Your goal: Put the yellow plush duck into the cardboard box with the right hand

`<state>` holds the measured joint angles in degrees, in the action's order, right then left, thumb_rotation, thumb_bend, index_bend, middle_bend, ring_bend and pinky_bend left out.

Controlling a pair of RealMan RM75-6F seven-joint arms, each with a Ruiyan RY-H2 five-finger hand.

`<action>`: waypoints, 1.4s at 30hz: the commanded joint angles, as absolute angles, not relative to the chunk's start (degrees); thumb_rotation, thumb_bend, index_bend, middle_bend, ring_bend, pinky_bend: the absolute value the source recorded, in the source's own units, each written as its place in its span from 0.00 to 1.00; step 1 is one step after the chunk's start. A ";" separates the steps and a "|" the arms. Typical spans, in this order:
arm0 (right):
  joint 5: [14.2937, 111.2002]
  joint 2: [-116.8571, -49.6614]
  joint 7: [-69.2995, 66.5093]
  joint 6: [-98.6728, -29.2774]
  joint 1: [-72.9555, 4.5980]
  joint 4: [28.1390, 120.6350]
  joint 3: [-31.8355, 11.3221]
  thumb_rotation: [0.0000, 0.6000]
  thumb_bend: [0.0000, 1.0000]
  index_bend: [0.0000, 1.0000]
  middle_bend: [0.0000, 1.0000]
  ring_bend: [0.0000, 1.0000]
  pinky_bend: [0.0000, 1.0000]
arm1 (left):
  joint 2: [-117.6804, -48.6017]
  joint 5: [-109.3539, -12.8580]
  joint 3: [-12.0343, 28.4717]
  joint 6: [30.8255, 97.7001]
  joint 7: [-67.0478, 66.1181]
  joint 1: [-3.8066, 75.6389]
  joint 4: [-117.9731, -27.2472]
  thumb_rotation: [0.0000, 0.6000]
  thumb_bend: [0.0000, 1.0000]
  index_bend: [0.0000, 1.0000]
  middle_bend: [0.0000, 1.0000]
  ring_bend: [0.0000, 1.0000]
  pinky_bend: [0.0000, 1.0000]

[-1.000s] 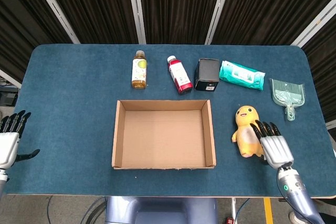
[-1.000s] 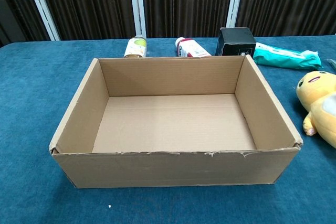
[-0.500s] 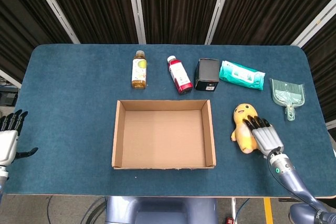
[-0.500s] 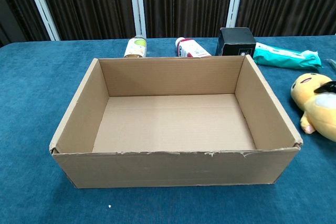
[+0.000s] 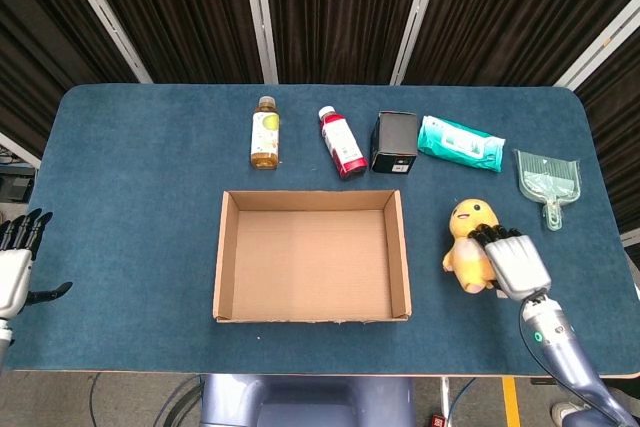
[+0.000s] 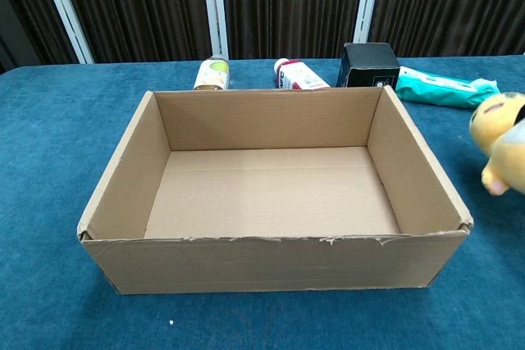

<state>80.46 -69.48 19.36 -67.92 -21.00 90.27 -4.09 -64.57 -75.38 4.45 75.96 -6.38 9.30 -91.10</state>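
The yellow plush duck (image 5: 466, 245) is just right of the open, empty cardboard box (image 5: 400, 252). My right hand (image 5: 514, 263) covers the duck's right side and its fingers curl over the body, gripping it. In the chest view the duck (image 6: 499, 133) appears blurred at the right edge, lifted off the blue cloth beside the box (image 6: 271, 264); the hand itself is barely visible there. My left hand (image 5: 16, 265) hangs off the table's left edge, fingers apart and holding nothing.
Along the back stand a yellow-labelled bottle (image 5: 264, 133), a red bottle lying down (image 5: 341, 142), a small black box (image 5: 394, 142) and a teal wipes pack (image 5: 459, 143). A pale green dustpan (image 5: 547, 181) lies at the right, behind the duck.
My right hand's fingers have closed over the duck, and the duck has risen off the cloth, sitting higher in the chest view. The left hand has barely moved.
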 commanded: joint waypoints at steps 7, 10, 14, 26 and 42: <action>83.55 -61.50 35.08 -71.75 -21.84 109.49 -6.87 1.00 0.50 0.50 0.35 0.42 0.62 | -63.59 -78.16 3.66 77.83 -4.60 8.56 -91.95 1.00 0.00 0.00 0.00 0.00 0.00; 82.42 -61.08 40.72 -69.95 -24.15 115.45 -8.47 1.00 0.48 0.48 0.34 0.41 0.62 | -63.46 -78.42 3.48 77.70 -4.31 8.56 -92.02 1.00 0.00 0.00 0.00 0.00 0.00; 80.91 -62.10 46.86 -67.60 -26.75 121.22 -9.47 1.00 0.47 0.45 0.32 0.40 0.61 | -63.27 -78.85 3.34 77.57 -3.83 8.64 -92.03 1.00 0.00 0.00 0.00 0.00 0.00; 69.14 -77.38 63.42 -63.34 -35.24 126.90 -10.30 1.00 0.01 0.02 0.01 0.07 0.15 | -62.68 -80.59 2.75 78.67 -2.24 8.11 -92.07 1.00 0.00 0.03 0.00 0.00 0.00; 63.78 -76.32 66.29 -71.03 -35.09 128.17 -9.12 1.00 0.00 0.00 0.00 0.00 0.00 | -62.09 -81.50 2.29 79.33 -1.02 7.61 -92.20 1.00 0.00 0.09 0.00 0.00 0.00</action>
